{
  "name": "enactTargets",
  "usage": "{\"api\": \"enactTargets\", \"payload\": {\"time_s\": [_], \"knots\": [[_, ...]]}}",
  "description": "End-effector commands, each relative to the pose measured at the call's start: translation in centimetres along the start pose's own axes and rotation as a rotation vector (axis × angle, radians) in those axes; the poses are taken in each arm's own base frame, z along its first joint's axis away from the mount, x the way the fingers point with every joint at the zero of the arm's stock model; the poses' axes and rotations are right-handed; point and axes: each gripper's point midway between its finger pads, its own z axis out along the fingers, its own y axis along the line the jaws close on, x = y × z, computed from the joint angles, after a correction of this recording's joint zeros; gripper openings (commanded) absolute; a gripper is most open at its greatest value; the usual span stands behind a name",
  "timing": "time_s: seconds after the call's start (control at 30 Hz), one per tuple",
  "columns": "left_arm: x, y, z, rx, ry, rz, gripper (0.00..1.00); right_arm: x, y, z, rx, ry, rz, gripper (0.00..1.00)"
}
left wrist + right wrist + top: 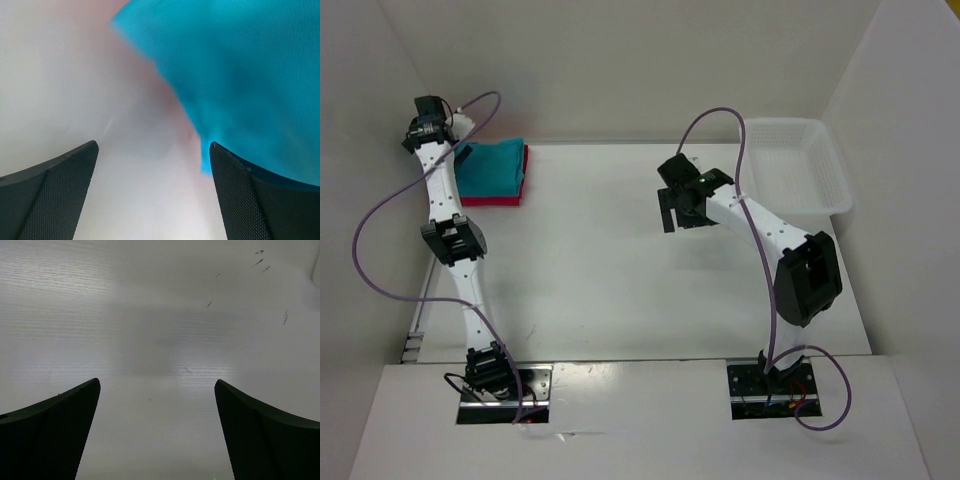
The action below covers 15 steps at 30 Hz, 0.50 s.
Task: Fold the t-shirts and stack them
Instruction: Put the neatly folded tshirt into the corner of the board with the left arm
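The teal-blue t-shirt (492, 166) is being seen at the far left corner of the table (620, 270), folded into a soft, nearly square packet with a smooth upper face. It is being carried by a red cloth layer (490, 200), which is showing only as a thin band along the near and right edges. Whether this layer is being made of 1 or 2 shirts cannot be told.

In the left wrist view the teal cloth (240, 75) is appearing matte and blurred, with 1 corner pointing to the upper left. Its lower part is being covered by 1 of the dark fingers (265, 200), whose pads are curved and finely dotted.

The left gripper (428, 128) is being held just beside the left edge of the stack, close to the side wall (360, 150). Its jaws are being kept wide apart and nothing is being held between them.

The right gripper (678, 212) is being held above the middle of the table, well apart from the stack. Its jaws are also being kept wide apart, over bare white surface with a few small dark marks (209, 304).

The white plastic lattice basket (798, 170) is standing at the far right corner. A broad smooth area is being left free between the 2 arms.
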Motion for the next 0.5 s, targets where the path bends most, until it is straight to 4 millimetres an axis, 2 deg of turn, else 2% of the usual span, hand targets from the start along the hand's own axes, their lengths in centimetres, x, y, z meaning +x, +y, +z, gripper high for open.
{"api": "enactTargets", "payload": {"time_s": [0.0, 0.03, 0.07, 0.1, 0.13, 0.17, 0.2, 0.23, 0.27, 0.3, 0.33, 0.37, 0.4, 0.47], "knots": [[1.1, 9.1, -11.5, -0.165, -0.109, -0.221, 0.99, -2.9, -1.0, -3.2, 0.011, -0.140, 0.023, 1.00], [0.6, 8.6, -13.4, -0.114, -0.162, -0.262, 0.99, -3.2, -0.9, -3.2, 0.007, -0.149, 0.027, 1.00], [1.1, 8.7, -14.3, -0.089, -0.178, -0.296, 0.99, -3.5, -1.5, -3.7, 0.029, -0.169, 0.034, 1.00], [2.3, 9.7, -16.1, -0.083, -0.201, -0.346, 0.99, -3.7, -1.6, -4.2, 0.024, -0.182, 0.040, 1.00], [2.6, 8.6, -16.8, -0.002, -0.231, -0.408, 0.99, -4.1, -2.2, -4.1, 0.043, -0.194, 0.053, 1.00], [3.1, 8.7, -17.6, 0.028, -0.252, -0.458, 0.99, -4.4, -2.7, -5.0, 0.046, -0.220, 0.065, 1.00], [4.2, 9.0, -17.9, 0.045, -0.254, -0.532, 0.99, -4.8, -3.9, -5.0, 0.068, -0.227, 0.101, 1.00], [6.4, 10.6, -19.9, 0.060, -0.297, -0.605, 0.99, -4.7, -4.7, -5.0, 0.077, -0.227, 0.129, 1.00], [7.8, 9.4, -18.9, 0.139, -0.267, -0.655, 0.99, -4.4, -5.5, -4.9, 0.089, -0.220, 0.142, 1.00], [10.3, 10.8, -20.8, 0.126, -0.282, -0.699, 0.99, -4.5, -6.7, -5.3, 0.078, -0.225, 0.188, 1.00], [10.2, 10.4, -21.6, 0.190, -0.335, -0.713, 0.99, -4.7, -7.2, -5.4, 0.066, -0.232, 0.209, 1.00], [11.3, 9.1, -21.1, 0.256, -0.321, -0.715, 0.99, -4.6, -7.8, -5.8, 0.050, -0.244, 0.231, 1.00], [11.6, 9.4, -23.5, 0.252, -0.361, -0.707, 0.99, -4.4, -8.8, -5.7, 0.027, -0.230, 0.264, 1.00], [12.4, 8.9, -25.4, 0.293, -0.413, -0.685, 0.99, -4.0, -9.9, -5.5, 0.004, -0.220, 0.304, 1.00]]}}
